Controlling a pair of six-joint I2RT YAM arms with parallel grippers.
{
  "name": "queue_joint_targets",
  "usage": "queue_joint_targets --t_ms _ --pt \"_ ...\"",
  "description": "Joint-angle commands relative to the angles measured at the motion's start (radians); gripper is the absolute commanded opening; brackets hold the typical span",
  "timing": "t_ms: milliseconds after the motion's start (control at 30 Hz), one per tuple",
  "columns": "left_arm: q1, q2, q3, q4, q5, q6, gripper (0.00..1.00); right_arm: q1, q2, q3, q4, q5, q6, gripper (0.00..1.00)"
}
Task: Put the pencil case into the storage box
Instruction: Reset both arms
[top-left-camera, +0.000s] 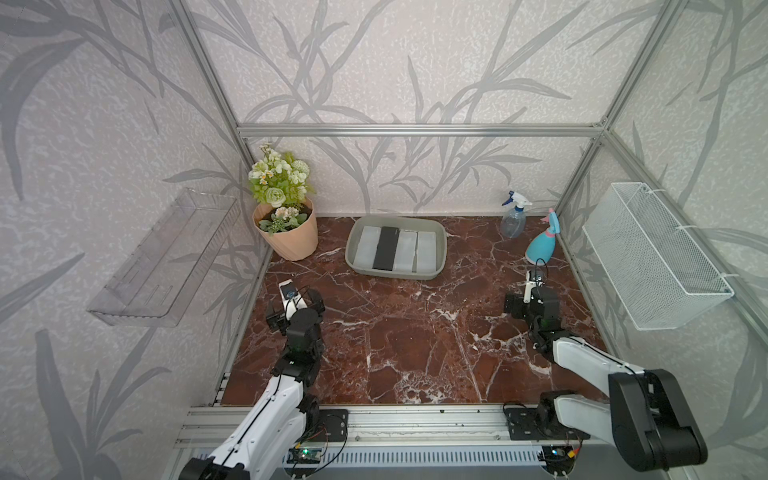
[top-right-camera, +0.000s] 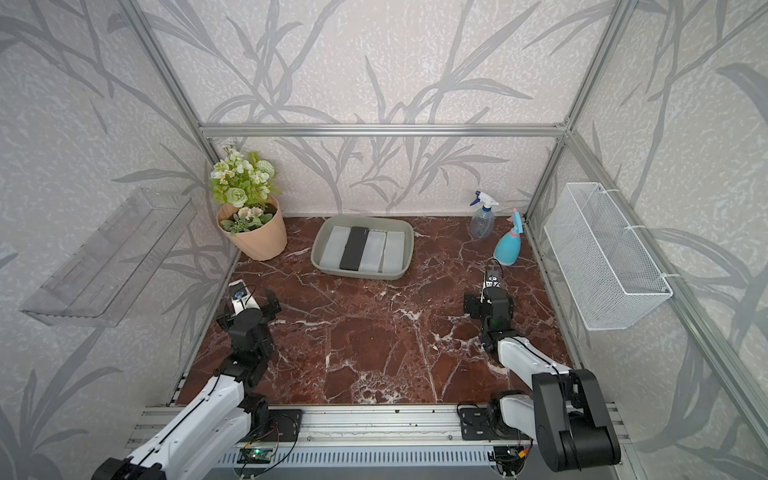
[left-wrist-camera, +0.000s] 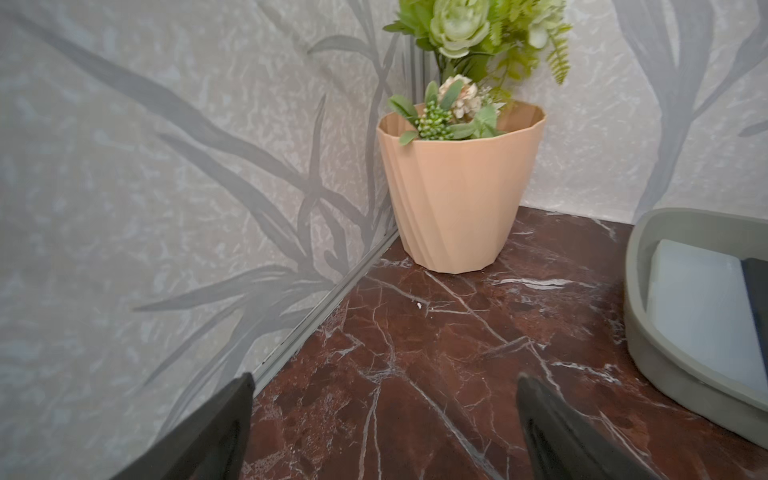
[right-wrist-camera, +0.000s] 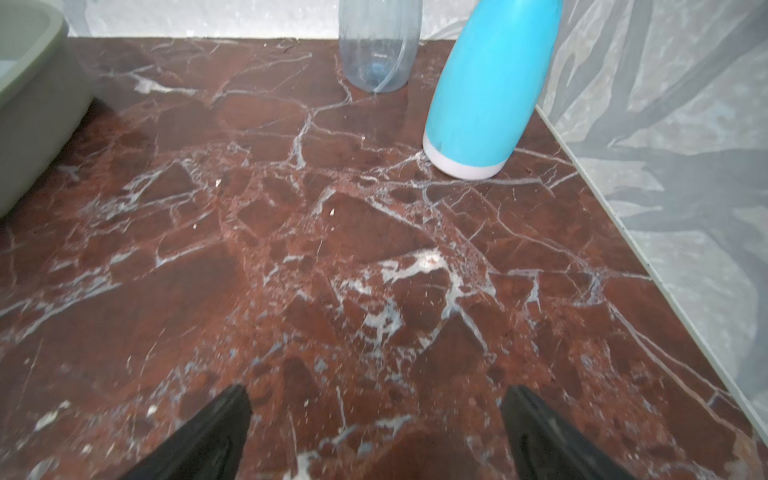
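**Four pencil cases in the storage box, both grippers wide open**

In both top views the storage box (top-left-camera: 395, 274) sits at the middle of the frame, on the marble table (top-left-camera: 415, 345) near the back wall. It holds four pencil cases lying flat side by side, their long sides running front to back. The black pencil case (top-left-camera: 385, 248) is second from the left. The three white pencil cases (top-left-camera: 365, 247) fill the other places, one to its left and two to its right. The row covers almost the whole floor of the box.

Left of the box, the peach flower pot (top-left-camera: 291, 243) holds green and white flowers (top-left-camera: 277, 176). Right of the box, a clear spray bottle (top-left-camera: 513, 222) and a blue spray bottle (top-left-camera: 541, 247) stand near the corner. A clear plastic trough (top-left-camera: 162, 266) hangs on the wall at the left of the frame. A white wire basket (top-left-camera: 656, 262) hangs on the wall at the right.

The left gripper (left-wrist-camera: 384, 380) is in the lower left of the table area. Its jaws are spread wide and hold nothing, with only marble showing between them. The right gripper (right-wrist-camera: 374, 390) is in the lower right, just short of the blue bottle. Its jaws are equally wide and hold nothing. Both grippers are well apart from the box.
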Motion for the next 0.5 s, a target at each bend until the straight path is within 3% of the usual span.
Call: queue_joint_targets --t_ms 0,100,167,233,300,400,467 --pt "0.096 0.074 -0.053 0.189 0.102 -0.149 1.00 -0.018 0.087 -0.002 0.320 -0.007 -0.004 0.99" --pt "0.128 0.194 -0.073 0.319 0.153 -0.139 1.00 -0.066 0.129 0.010 0.333 -0.082 -0.010 0.99" --pt "0.141 0.281 -0.061 0.397 0.179 -0.149 1.00 -0.118 0.224 -0.007 0.448 -0.091 0.052 0.99" --pt "0.149 0.397 -0.023 0.479 0.206 -0.167 1.00 -0.122 0.327 -0.004 0.589 -0.182 0.012 0.99" --pt "0.151 0.517 0.044 0.515 0.223 -0.163 1.00 -0.121 0.255 0.048 0.363 -0.190 0.009 0.99" --pt "0.146 0.672 0.175 0.473 0.265 -0.097 1.00 -0.127 0.319 0.022 0.521 -0.197 0.016 0.99" --pt "0.126 0.699 0.221 0.426 0.255 -0.073 1.00 -0.127 0.285 0.044 0.421 -0.189 0.021 0.99"
